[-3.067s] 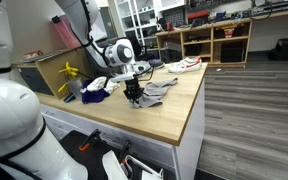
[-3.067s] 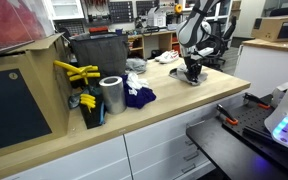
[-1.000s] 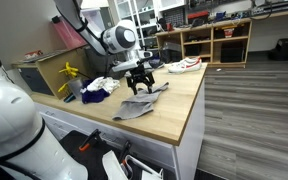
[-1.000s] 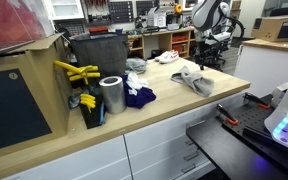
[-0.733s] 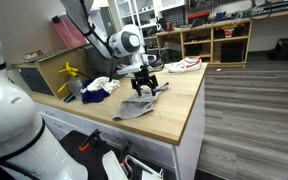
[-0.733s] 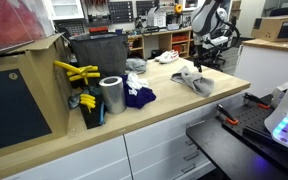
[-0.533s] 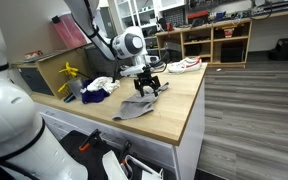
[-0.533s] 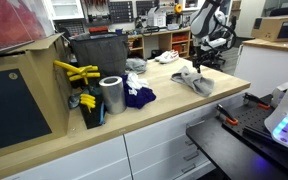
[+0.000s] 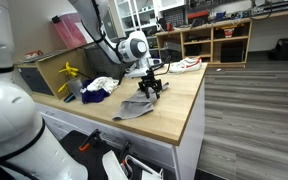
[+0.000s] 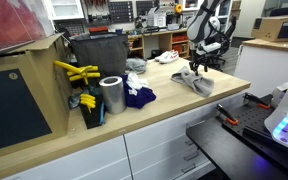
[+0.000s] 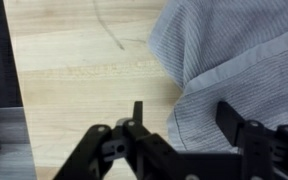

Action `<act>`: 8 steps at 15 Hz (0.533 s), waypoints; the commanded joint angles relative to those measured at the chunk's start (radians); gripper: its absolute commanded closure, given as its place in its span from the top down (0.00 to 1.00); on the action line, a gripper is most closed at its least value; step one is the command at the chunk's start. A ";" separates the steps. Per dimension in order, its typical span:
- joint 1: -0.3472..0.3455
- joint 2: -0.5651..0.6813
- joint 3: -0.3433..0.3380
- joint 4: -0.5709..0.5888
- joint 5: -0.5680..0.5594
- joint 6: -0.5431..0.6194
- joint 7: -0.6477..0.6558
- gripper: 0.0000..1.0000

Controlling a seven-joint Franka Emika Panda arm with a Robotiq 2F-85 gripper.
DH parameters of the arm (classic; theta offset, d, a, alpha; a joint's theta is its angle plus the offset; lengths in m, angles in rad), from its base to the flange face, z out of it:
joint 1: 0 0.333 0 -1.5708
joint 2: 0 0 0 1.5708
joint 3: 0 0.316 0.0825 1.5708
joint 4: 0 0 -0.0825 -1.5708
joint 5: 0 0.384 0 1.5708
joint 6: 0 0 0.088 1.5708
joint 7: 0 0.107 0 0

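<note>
A crumpled grey striped cloth (image 9: 138, 105) (image 10: 196, 82) lies on the wooden table (image 9: 174, 110) near its front edge. My gripper (image 9: 150, 88) (image 10: 196, 68) hangs low over the cloth's far part, pointing down. In the wrist view the gripper (image 11: 184, 118) is open. One finger is over bare wood and the other over the grey cloth (image 11: 234, 60), so the cloth's edge lies between them. Whether the fingertips touch the cloth does not show.
A purple cloth (image 10: 137, 97) and a metal can (image 10: 111, 95) sit mid-table beside a dark bin (image 10: 96, 50) with yellow tools (image 10: 76, 72) in front of it. A white cloth (image 9: 102, 84) lies behind the purple one. White shoes (image 9: 187, 65) rest at the table's far end.
My gripper has risen a little and moved across over the grey cloth. The cloth itself has shifted toward the table's near edge.
</note>
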 commanded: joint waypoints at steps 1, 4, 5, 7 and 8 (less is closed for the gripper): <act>0.015 0.020 -0.011 0.021 0.016 0.014 0.019 0.44; 0.015 0.016 -0.008 0.012 0.032 0.013 0.015 0.20; 0.015 0.010 -0.007 0.008 0.037 0.011 0.014 0.14; 0.012 -0.003 -0.006 0.001 0.047 0.007 0.010 0.01; 0.011 -0.008 -0.006 -0.001 0.050 0.006 0.008 0.00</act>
